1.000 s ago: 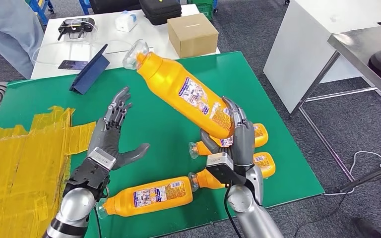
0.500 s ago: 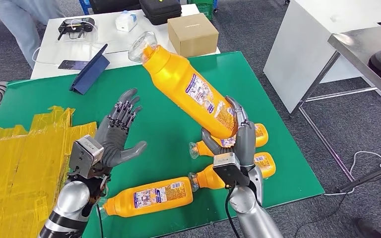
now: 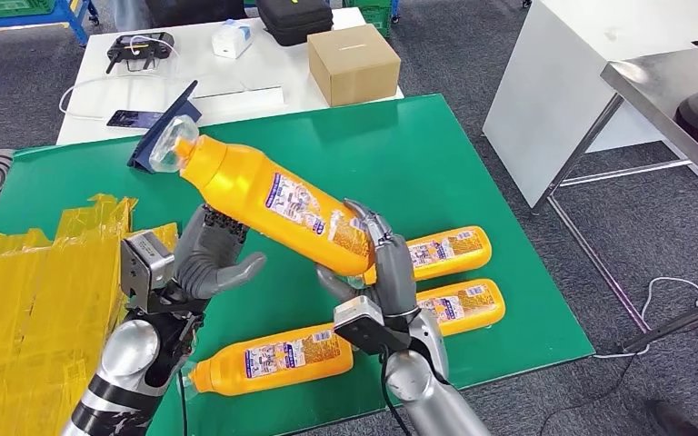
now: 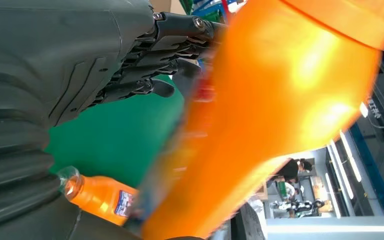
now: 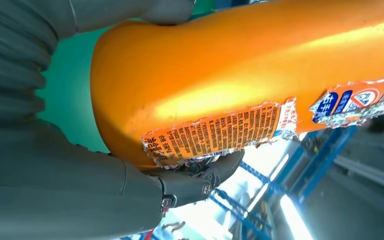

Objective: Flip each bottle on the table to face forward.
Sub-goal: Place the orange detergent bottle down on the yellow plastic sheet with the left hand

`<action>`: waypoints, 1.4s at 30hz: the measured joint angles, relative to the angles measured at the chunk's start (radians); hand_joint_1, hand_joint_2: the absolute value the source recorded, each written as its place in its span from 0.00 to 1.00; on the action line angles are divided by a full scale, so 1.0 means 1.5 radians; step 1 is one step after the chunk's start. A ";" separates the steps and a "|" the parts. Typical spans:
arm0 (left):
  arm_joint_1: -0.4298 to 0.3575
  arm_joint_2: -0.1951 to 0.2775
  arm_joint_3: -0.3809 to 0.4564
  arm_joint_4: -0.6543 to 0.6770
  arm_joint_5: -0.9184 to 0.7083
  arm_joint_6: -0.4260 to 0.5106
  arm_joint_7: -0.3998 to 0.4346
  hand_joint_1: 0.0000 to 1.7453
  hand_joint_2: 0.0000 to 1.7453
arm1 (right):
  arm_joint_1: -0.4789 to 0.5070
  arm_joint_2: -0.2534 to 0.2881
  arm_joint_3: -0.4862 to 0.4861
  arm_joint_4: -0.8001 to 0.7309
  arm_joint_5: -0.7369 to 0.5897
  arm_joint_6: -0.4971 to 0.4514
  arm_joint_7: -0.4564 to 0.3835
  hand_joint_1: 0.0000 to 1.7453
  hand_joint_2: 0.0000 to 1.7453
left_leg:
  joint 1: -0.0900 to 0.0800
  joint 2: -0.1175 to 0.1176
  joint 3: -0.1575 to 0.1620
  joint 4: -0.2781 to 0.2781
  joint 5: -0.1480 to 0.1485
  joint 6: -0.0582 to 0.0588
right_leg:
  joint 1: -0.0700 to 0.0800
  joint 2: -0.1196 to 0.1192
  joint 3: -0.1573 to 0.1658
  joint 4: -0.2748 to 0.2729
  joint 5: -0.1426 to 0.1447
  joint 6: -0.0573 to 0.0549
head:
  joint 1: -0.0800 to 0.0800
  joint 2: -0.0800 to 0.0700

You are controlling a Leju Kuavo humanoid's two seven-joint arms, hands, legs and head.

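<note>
My right hand (image 3: 389, 272) grips the base of an orange bottle (image 3: 264, 195) and holds it in the air, tilted, with its clear cap toward the far left. In the right wrist view my fingers (image 5: 195, 182) wrap under the bottle (image 5: 250, 75) beside its torn label. My left hand (image 3: 202, 259) is raised palm up under the bottle's shoulder, thumb apart; its fingers (image 4: 145, 60) reach along the bottle (image 4: 260, 115) without closing. Three more orange bottles lie on the green mat (image 3: 418, 154): one near the front (image 3: 273, 359) and two at the right (image 3: 445, 250) (image 3: 454, 304).
Yellow tape (image 3: 36, 291) covers the mat's left part. A blue case (image 3: 150, 150) stands at the mat's far left edge, under the bottle's cap. Behind it a white table carries a cardboard box (image 3: 353, 62) and a phone (image 3: 132, 118). A metal table (image 3: 673, 82) stands at right.
My right hand swung the bottle down and to the left, so its cap now hangs over the blue case. My left hand barely moved and is now under the bottle's shoulder.
</note>
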 joint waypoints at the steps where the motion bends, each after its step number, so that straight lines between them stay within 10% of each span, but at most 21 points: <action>1: -0.001 0.000 0.000 0.001 0.004 -0.001 0.000 0.00 1.00 | -0.002 0.002 0.007 0.010 0.003 -0.001 0.001 1.00 1.00 | 0.000 0.000 0.000 0.000 0.000 0.000 | 0.000 0.000 0.000 0.000 0.000 0.000 | 0.000 0.000; 17: -0.015 0.003 -0.007 0.019 0.024 -0.013 0.003 0.00 1.00 | -0.030 0.016 0.072 0.110 0.035 0.004 0.014 1.00 1.00 | 0.000 0.000 0.000 0.000 0.000 0.000 | 0.000 0.000 0.000 0.000 0.000 0.000 | 0.000 0.000; 22: -0.015 0.003 -0.007 0.021 0.021 -0.007 0.002 1.00 1.00 | -0.041 0.021 0.087 0.139 0.034 0.005 0.014 1.00 1.00 | 0.000 0.000 0.000 0.000 0.000 0.000 | 0.000 0.000 0.000 0.000 0.000 0.000 | 0.000 0.000; 42: -0.005 0.003 -0.008 0.024 0.009 0.027 -0.005 1.00 1.00 | -0.047 0.024 0.102 0.166 0.016 0.006 0.013 1.00 1.00 | 0.000 0.000 0.000 0.000 0.000 0.000 | 0.000 0.000 0.000 0.000 0.000 0.000 | 0.000 0.000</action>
